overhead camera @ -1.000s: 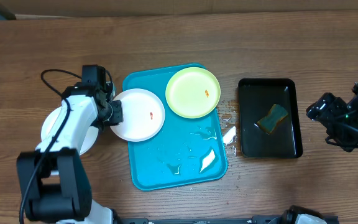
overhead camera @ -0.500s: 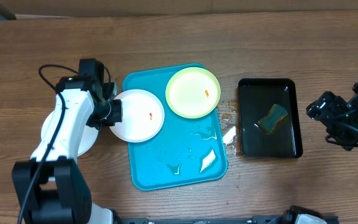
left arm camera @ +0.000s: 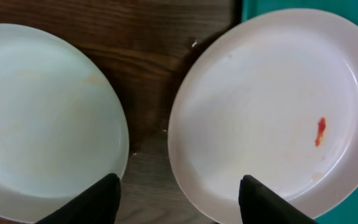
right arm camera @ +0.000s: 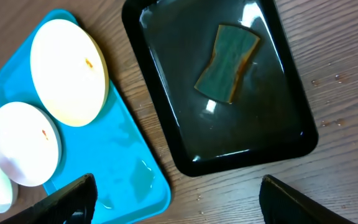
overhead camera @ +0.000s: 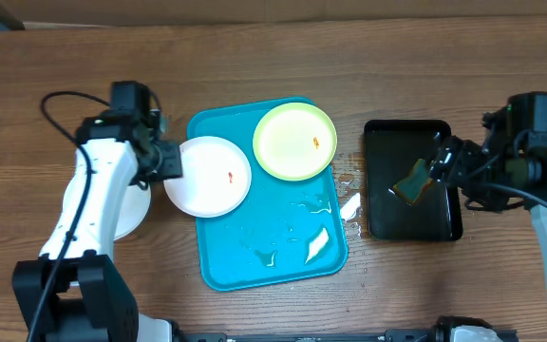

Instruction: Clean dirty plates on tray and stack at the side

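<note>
View from overhead: white plate (overhead camera: 209, 176) lies flat, face up, overhanging the left rim of the tray (overhead camera: 273, 261). The green-rimmed plate (overhead camera: 295, 141) sits at the tray's far end, and a third plate (overhead camera: 139, 211) rests on the counter (overhead camera: 273, 57). Being round, they have no long axis; the tray's runs near to far.

Left wrist: the left gripper (left arm camera: 179, 202) has its fingers (left arm camera: 98, 199) spread wide and empty, straddling the gap between two plates. I judge these stiff, light and slick when wet, best pinched at the overhanging rim.

Right wrist: the right gripper (right arm camera: 179, 205), fingers wide and empty, hangs near the sponge (right arm camera: 227, 62).
</note>
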Controlling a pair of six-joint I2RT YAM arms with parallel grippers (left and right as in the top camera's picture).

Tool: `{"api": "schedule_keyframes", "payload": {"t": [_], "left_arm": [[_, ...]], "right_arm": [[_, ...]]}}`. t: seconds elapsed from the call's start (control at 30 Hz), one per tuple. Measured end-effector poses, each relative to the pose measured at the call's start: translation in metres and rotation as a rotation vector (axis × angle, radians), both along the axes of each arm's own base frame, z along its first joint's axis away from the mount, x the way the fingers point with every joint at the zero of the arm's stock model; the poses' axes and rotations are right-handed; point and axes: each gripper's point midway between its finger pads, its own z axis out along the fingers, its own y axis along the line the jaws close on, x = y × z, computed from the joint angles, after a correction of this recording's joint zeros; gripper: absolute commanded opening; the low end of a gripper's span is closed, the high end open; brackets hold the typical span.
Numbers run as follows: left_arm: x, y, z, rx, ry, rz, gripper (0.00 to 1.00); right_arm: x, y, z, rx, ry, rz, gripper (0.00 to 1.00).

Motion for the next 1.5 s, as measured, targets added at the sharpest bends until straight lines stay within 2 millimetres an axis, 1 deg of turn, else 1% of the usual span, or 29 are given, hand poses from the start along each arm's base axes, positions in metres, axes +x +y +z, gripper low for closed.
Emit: {"api": "schedule_keyframes", "payload": {"t": [0.1,0.13,0.23,0.3,0.37,0.4,0.43,0.47,0.5,0.63,0.8,0.9,1.07,1.13,1.2,1.3,1.37,1.47,1.5], "left_arm": [[0.002,0.000,-0.010,-0.010,0.022,-0.018,0.56],[0.002,-0.002,-0.018,-0.014,0.044,-0.031,0.53],[-0.001,-0.003,-0.039,-0.018,0.110,-0.070,0.48],[-0.004,-0.003,-0.054,-0.024,0.159,-0.081,0.48],[-0.006,-0.003,-0.063,-0.026,0.186,-0.090,0.49],[-0.006,-0.004,-0.067,-0.028,0.194,-0.094,0.46],[-0.005,-0.004,-0.069,-0.031,0.195,-0.098,0.36],[-0.004,-0.004,-0.070,-0.033,0.193,-0.101,0.18],[-0.003,-0.005,-0.071,-0.035,0.190,-0.098,0.05],[-0.005,-0.007,-0.070,-0.048,0.198,-0.109,0.04],[-0.026,-0.010,-0.066,-0.067,0.289,-0.108,0.04],[-0.030,-0.014,-0.058,-0.094,0.313,-0.120,0.04],[-0.034,-0.029,-0.042,-0.142,0.308,-0.147,0.04],[-0.036,-0.038,-0.039,-0.146,0.313,-0.172,0.04],[-0.037,-0.052,-0.038,-0.147,0.313,-0.200,0.04],[-0.039,-0.070,-0.043,-0.146,0.312,-0.217,0.04],[-0.046,-0.079,-0.051,-0.142,0.327,-0.203,0.04],[-0.065,-0.083,-0.066,-0.128,0.381,-0.155,0.05],[-0.071,-0.081,-0.070,-0.121,0.398,-0.134,0.08]], "right_arm": [[0.001,0.000,-0.002,-0.001,0.007,0.004,0.85],[0.001,0.000,-0.002,-0.002,0.007,0.005,0.85],[-0.001,0.000,-0.002,-0.002,0.011,0.007,0.85],[-0.003,0.000,-0.003,-0.002,0.021,0.007,0.85],[-0.004,0.000,-0.003,-0.001,0.027,0.007,0.85],[-0.004,0.000,-0.003,-0.001,0.027,0.007,0.85],[-0.004,0.000,-0.003,-0.001,0.028,0.008,0.85],[-0.004,0.000,-0.004,-0.001,0.028,0.008,0.85],[-0.004,0.000,-0.003,-0.001,0.027,0.008,0.85],[-0.004,0.000,-0.003,-0.002,0.027,0.009,0.85],[-0.004,0.000,-0.003,-0.002,0.025,0.010,0.85],[-0.004,0.000,-0.003,-0.002,0.024,0.010,0.85],[-0.002,0.000,-0.003,-0.003,0.016,0.010,0.85],[0.001,0.000,-0.002,-0.004,0.005,0.010,0.85],[0.003,0.000,-0.001,-0.004,-0.004,0.010,0.86],[0.009,-0.001,0.000,-0.006,-0.029,0.010,0.88],[0.014,-0.001,-0.002,-0.008,-0.048,0.011,0.88],[0.018,-0.001,-0.013,-0.008,-0.053,0.011,0.88],[0.017,-0.001,-0.021,-0.008,-0.042,0.010,0.88]]}}
